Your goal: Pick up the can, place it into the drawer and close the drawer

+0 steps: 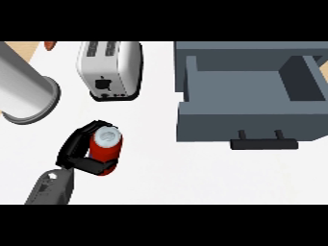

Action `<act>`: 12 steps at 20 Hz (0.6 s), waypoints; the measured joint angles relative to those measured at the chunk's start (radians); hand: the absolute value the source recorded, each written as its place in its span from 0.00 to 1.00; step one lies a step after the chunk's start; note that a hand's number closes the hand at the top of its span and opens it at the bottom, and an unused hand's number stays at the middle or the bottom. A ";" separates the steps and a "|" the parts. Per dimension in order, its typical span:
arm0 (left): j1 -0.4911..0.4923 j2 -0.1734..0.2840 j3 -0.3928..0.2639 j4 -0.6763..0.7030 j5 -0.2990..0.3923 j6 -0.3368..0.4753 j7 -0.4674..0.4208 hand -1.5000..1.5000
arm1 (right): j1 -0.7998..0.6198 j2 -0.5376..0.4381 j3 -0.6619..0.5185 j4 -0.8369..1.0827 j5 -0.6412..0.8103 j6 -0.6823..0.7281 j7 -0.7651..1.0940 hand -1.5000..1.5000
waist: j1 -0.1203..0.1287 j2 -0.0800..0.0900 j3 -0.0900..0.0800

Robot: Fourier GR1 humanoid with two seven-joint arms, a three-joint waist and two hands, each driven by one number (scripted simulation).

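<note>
Our left hand point(81, 153) has its fingers and thumb curled round the red can point(107, 150), which stands upright on the white table point(195, 173), left of the open grey drawer point(255, 86) and well apart from it. We judge the step in hand to be the lift and carry. To do it well, we should raise the can straight up until it clears the table, keep it upright, and sweep it right and slightly away from us, high enough to pass over the drawer's front panel and its dark handle point(263, 142). We should lower it into the middle of the drawer's cavity before letting go, so it does not tip against a wall. The white toaster point(110, 68) and the large silver cylinder point(18, 86) lie beyond the can, off our path, so the carry looks unobstructed.

The grey left forearm enters from the lower left edge, angled up and to the right, with the black hand wrapping the can from its left side. Our right hand just shows at the right edge.
</note>
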 measured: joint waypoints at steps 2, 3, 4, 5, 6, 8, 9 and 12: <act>0.028 -0.014 -0.012 -0.055 0.016 -0.014 0.027 1.00 | 0.005 -0.002 -0.013 -0.008 -0.017 0.004 0.005 0.00 | 0.001 0.000 0.000; 0.031 -0.020 -0.018 -0.070 0.021 -0.016 0.037 1.00 | 0.001 -0.003 -0.013 -0.013 -0.018 0.004 0.015 0.00 | 0.001 0.000 0.000; 0.041 -0.020 -0.021 -0.082 0.026 -0.027 0.037 1.00 | 0.008 -0.002 -0.020 0.004 -0.018 0.013 -0.006 0.00 | 0.002 0.000 -0.001; 0.060 -0.026 -0.028 -0.113 0.034 -0.034 0.047 1.00 | 0.004 0.001 -0.017 0.006 -0.014 0.012 -0.007 0.00 | 0.002 0.000 0.000; 0.063 -0.030 -0.032 -0.146 0.045 -0.037 0.076 1.00 | 0.009 0.004 -0.006 0.002 -0.007 0.005 -0.011 0.00 | 0.003 0.000 0.000; 0.073 -0.032 -0.013 -0.171 0.061 -0.015 0.083 1.00 | -0.002 -0.004 -0.018 0.000 -0.020 0.006 0.001 0.00 | 0.003 0.000 0.000; 0.077 -0.034 0.006 -0.178 0.071 0.006 0.087 1.00 | -0.005 -0.005 -0.020 0.001 -0.020 0.005 0.002 0.00 | 0.004 0.000 0.000; 0.055 -0.059 0.078 -0.177 0.094 0.131 0.107 1.00 | 0.007 0.004 -0.002 -0.015 -0.013 0.001 0.003 0.00 | 0.003 0.000 0.000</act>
